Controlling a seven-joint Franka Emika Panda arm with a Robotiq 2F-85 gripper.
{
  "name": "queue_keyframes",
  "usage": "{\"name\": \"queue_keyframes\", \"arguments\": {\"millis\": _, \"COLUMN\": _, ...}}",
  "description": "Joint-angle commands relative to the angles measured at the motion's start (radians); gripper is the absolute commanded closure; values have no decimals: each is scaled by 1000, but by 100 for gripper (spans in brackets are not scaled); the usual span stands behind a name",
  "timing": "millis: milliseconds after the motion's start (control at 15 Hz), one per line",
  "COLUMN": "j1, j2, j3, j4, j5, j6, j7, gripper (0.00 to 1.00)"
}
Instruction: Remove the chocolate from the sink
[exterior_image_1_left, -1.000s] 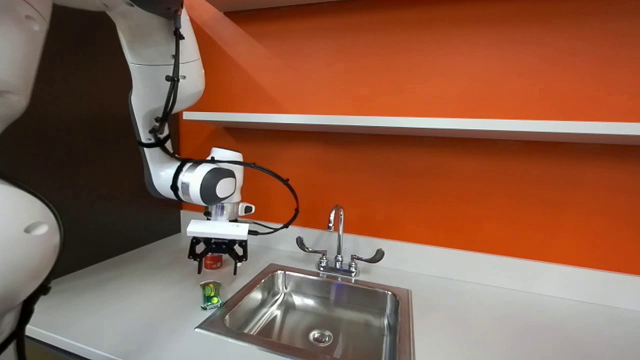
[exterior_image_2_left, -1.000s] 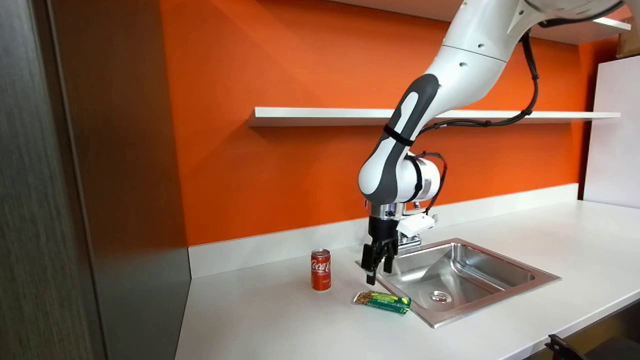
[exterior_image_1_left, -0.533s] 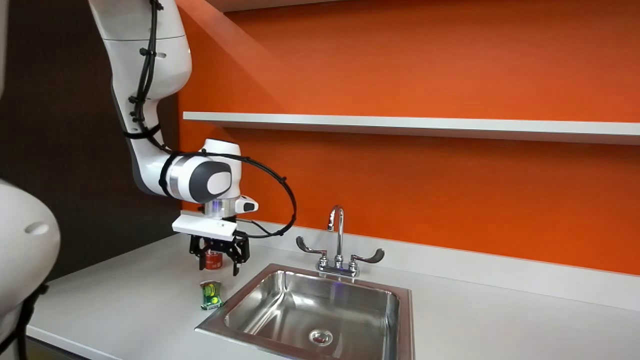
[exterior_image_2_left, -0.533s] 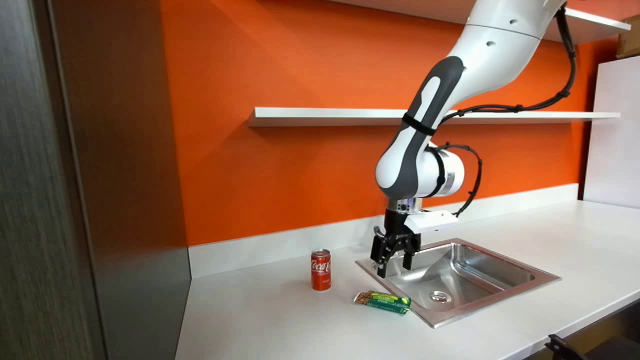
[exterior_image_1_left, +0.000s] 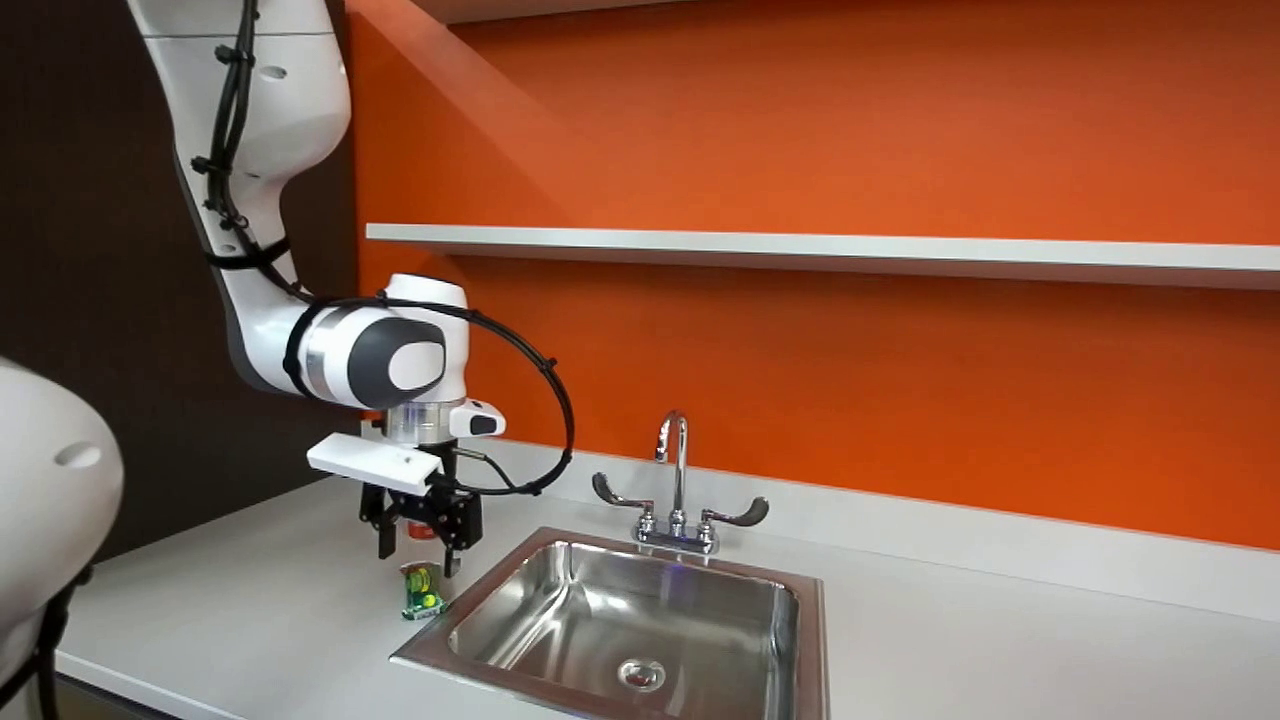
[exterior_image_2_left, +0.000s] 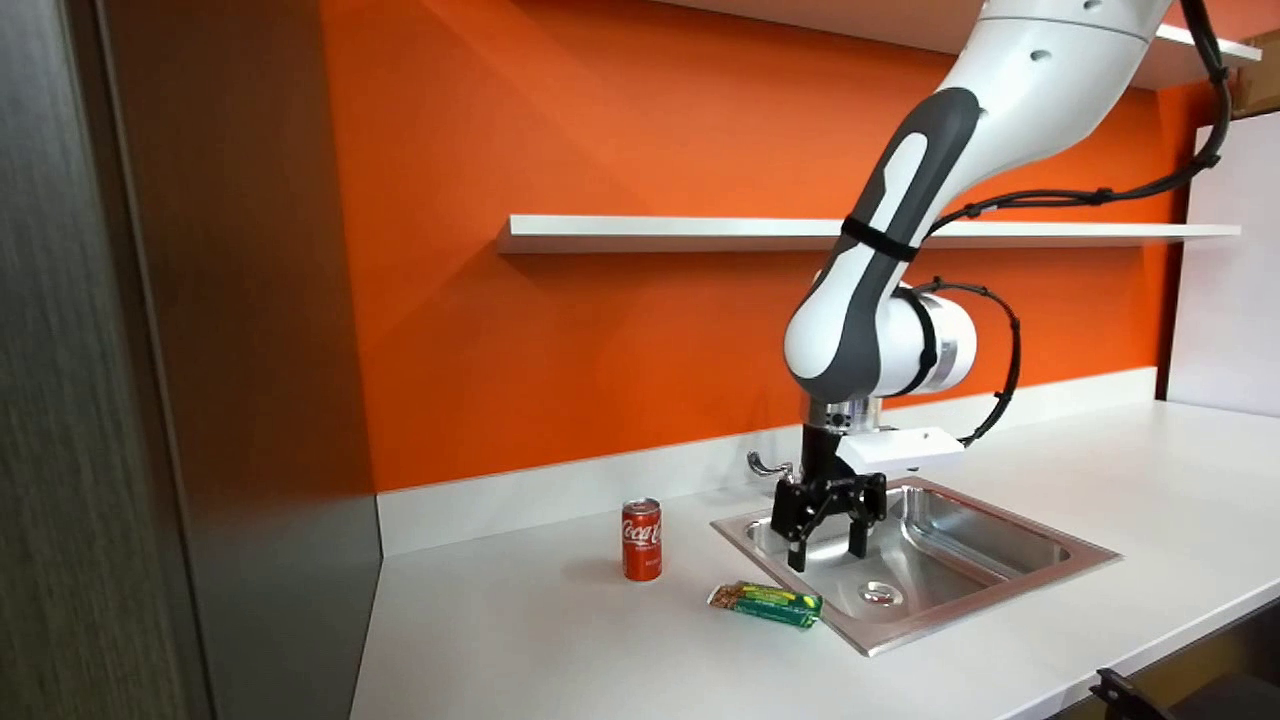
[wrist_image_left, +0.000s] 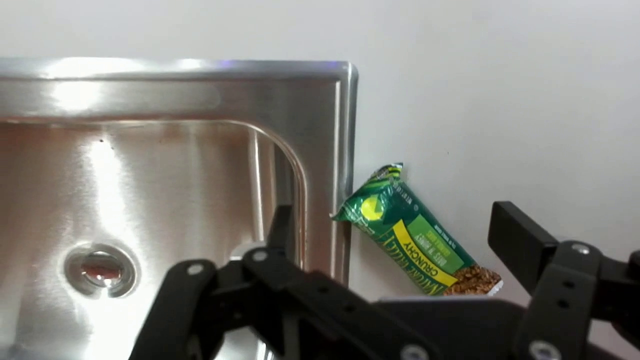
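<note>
Chocolate (wrist_image_left: 414, 237) (grn wrapper) on counter (wrist_image_left: 475, 100), corner over rim of sink (wrist_image_left: 315, 125); gripper (exterior_image_2_left: 827, 557) higher w/ jaws apart.

"What colour is the bench (exterior_image_2_left: 500, 640)?"

"White. A red can (exterior_image_2_left: 641, 545) stands up on it."

"And the chocolate (wrist_image_left: 417, 237)?"

"It lies on the bench too, apart from the can. It's shiny green with some yellow."

"Is it by the sink (wrist_image_left: 322, 165)?"

"Yes. The sink sits in the bench, and one corner of the chocolate pokes over the sink's rim."
</note>
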Motion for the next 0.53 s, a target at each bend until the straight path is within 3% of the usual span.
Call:
{"name": "queue_keyframes", "arguments": {"millis": 0, "j1": 21, "j2": -75, "j3": -12, "j4": -54, "j5": -14, "j6": -79, "j7": 24, "gripper": 0}}
{"name": "queue_keyframes", "arguments": {"millis": 333, "j1": 24, "j2": -105, "j3": -15, "j4": -88, "j5": -50, "j6": -112, "j7": 55, "gripper": 0}}
{"name": "queue_keyframes", "arguments": {"millis": 467, "j1": 28, "j2": -58, "j3": -19, "j4": -64, "j5": -22, "j6": -83, "j7": 14, "gripper": 0}}
